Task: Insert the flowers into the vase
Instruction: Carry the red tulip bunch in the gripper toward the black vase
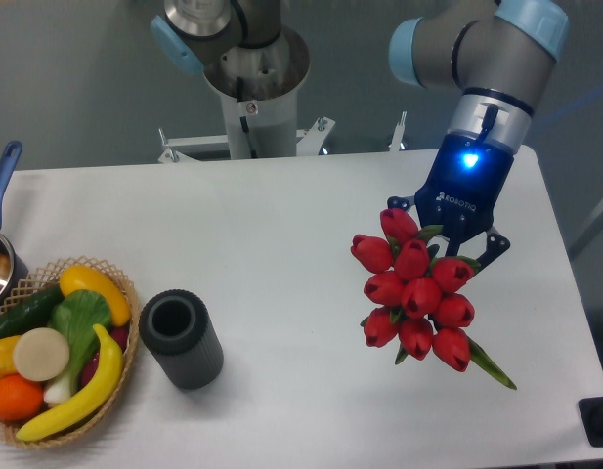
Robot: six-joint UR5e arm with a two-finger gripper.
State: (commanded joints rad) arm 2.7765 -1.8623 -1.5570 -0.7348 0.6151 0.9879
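Note:
The flowers (414, 293), a bunch of red tulip buds with green leaves, hang at the right of the table. Their buds face the camera and cover the lower part of my gripper (446, 236). The gripper comes down from above and behind them. Its fingertips and the stem are hidden by the buds, and the bunch looks held off the table, with the gripper shut on it. The vase (181, 337), a dark grey ribbed cylinder with a round black mouth, stands at the front left, far from the gripper.
A wicker basket (113, 405) of banana, vegetables and fruit sits left of the vase at the table's front left corner. A pot with a blue handle (0, 186) is at the left edge. The robot's base (252, 88) stands behind the table.

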